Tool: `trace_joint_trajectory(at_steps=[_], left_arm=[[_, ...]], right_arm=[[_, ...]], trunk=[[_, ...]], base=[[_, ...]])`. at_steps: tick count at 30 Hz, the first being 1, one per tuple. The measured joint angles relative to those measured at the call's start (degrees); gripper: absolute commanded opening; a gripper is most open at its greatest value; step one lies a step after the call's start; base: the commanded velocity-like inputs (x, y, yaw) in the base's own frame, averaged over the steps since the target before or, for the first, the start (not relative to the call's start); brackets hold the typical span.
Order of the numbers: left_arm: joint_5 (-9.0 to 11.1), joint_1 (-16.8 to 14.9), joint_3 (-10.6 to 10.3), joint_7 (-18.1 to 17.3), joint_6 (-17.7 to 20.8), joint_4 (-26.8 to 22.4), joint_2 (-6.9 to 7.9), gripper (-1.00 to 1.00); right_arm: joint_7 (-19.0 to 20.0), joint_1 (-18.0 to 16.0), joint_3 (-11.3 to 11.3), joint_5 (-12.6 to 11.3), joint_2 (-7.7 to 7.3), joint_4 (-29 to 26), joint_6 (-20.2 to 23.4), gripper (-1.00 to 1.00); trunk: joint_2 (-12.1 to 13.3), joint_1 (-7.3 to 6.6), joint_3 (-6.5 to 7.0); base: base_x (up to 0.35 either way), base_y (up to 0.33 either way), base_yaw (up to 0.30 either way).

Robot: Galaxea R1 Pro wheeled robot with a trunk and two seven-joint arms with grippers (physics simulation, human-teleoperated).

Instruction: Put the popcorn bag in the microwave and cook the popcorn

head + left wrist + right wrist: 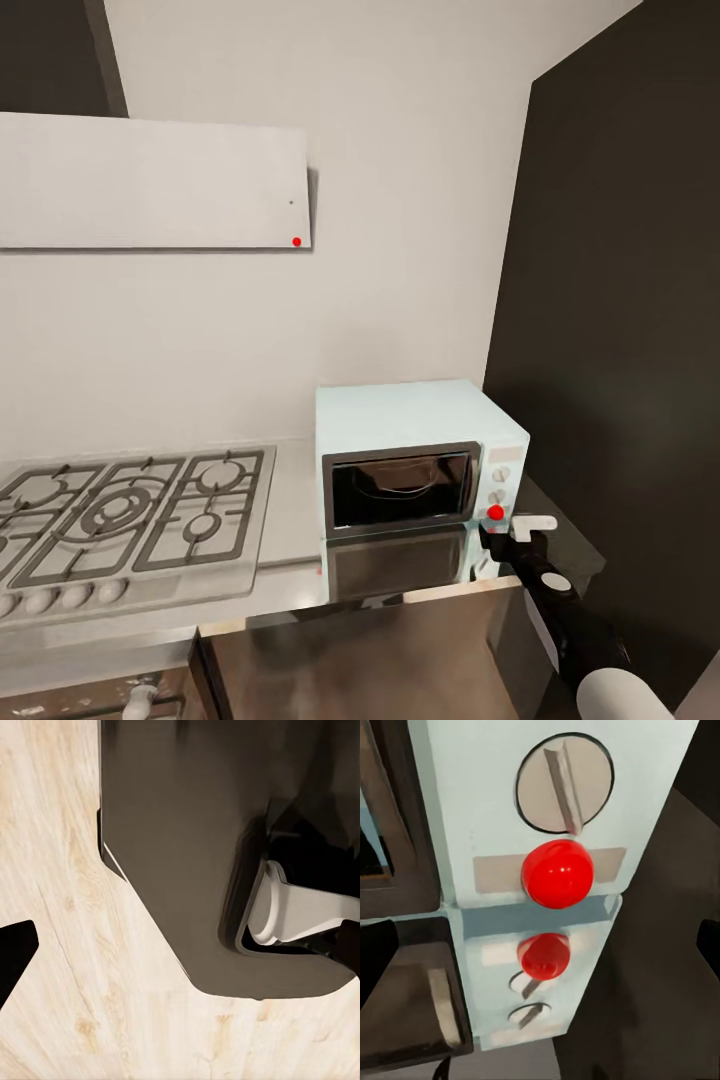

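The microwave [420, 460] stands at the right end of the countertop [290, 520], against the back wall, with the hob [130, 515] to its left. Its dark door looks shut, and something with a curved rim shows dimly behind the glass; it may be the bag, but I cannot tell. The right gripper [505, 528] is up at the control panel, just beside the red button [557, 873] under the lowest knob [564, 784]. Whether its fingers are open or closed cannot be told from these views. The left wrist view looks down at wood floor [60, 945] and the robot's dark base [180, 832].

The step in hand seems to be starting the heat. To do it well, press straight at the red button's centre with one fingertip, slowly, without nudging the knob above or shoving the microwave back along the countertop
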Motion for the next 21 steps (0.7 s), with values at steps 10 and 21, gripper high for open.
trace_joint_trajectory(at_steps=[10,21], left_arm=[[0.0,0.0,0.03,-0.01,0.0,0.0,0.0,1.0],[0.0,0.0,-0.01,0.01,0.0,0.0,0.0,1.0]], right_arm=[[-0.02,0.0,-0.04,0.01,0.0,1.18,-2.55,1.0],[-0.03,0.0,-0.24,-0.01,0.0,1.19,-2.57,-1.0]], trunk=[[0.0,0.0,0.0],[0.0,0.0,0.0]], base=[[0.001,0.0,0.0],[0.0,0.0,0.0]])
